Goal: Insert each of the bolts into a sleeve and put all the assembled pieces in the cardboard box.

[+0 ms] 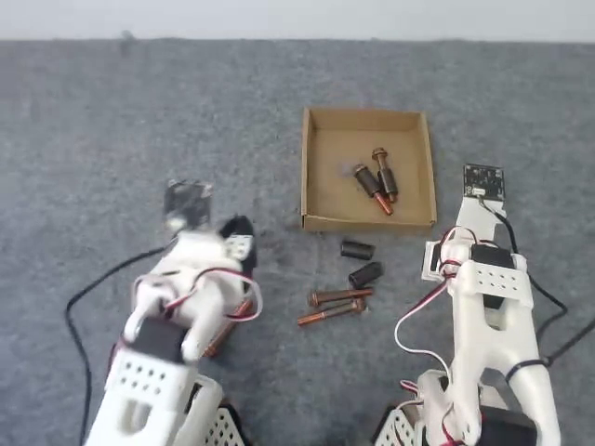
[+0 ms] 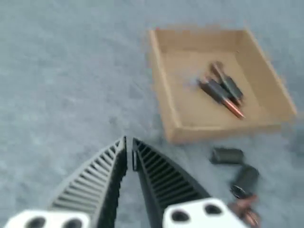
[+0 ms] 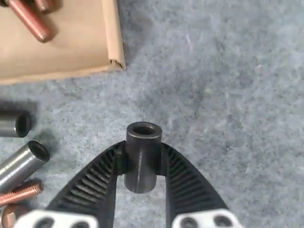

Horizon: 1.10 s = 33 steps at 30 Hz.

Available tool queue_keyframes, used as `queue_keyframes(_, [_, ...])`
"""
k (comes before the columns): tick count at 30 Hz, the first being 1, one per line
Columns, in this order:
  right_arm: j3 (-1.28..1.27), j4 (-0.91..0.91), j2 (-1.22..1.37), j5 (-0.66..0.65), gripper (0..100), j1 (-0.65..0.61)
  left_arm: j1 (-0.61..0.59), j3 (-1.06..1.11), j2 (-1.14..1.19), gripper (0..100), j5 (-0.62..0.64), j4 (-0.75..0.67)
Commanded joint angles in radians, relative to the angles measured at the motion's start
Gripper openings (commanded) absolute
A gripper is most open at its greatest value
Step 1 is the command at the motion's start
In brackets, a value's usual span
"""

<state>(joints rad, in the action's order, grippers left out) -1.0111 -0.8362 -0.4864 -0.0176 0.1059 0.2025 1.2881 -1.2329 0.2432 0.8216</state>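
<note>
The cardboard box point(image 1: 307, 167) sits at the middle of the carpet with two assembled bolt-and-sleeve pieces point(image 1: 376, 184) inside. In front of it lie two loose black sleeves point(image 1: 356, 250) point(image 1: 364, 275) and two copper bolts point(image 1: 339, 297) point(image 1: 330, 315). My right gripper point(image 3: 142, 152) is shut on a third black sleeve point(image 3: 142, 164), held upright just off the box's near right corner point(image 3: 118, 61). My left gripper point(image 2: 129, 142) is shut with nothing between its fingers, hovering over bare carpet left of the box point(image 2: 164, 90). Another bolt point(image 1: 226, 333) shows partly beneath the left arm.
Grey carpet covers the whole table. A pale wall edge runs along the far side. Cables trail from both arm bases at the near edge. Open carpet stretches to the left of and beyond the box.
</note>
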Motion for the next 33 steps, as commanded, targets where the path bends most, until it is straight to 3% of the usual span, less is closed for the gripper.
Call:
queue_keyframes(1, [0.009, 0.019, -0.048, 0.003, 0.6, 0.013, 0.146, -0.139, 0.232, 3, 0.066, -0.003])
queue_keyframes(9, [0.009, 0.021, -0.048, 0.003, 0.6, 0.01, 0.486, -0.162, 0.45, 3, 0.123, -0.005])
queue_keyframes(13, [0.009, 0.021, -0.048, 0.003, 0.6, 0.007, 0.568, -0.162, 0.549, 3, 0.133, -0.018])
queue_keyframes(22, [0.025, 0.042, -0.001, -0.02, 0.6, 0.005, 0.631, -0.163, 0.769, 3, 0.193, -0.149])
queue_keyframes(33, [0.06, 0.033, 0.062, -0.025, 0.6, 0.005, 0.505, -0.249, 0.947, 3, 0.195, -0.215])
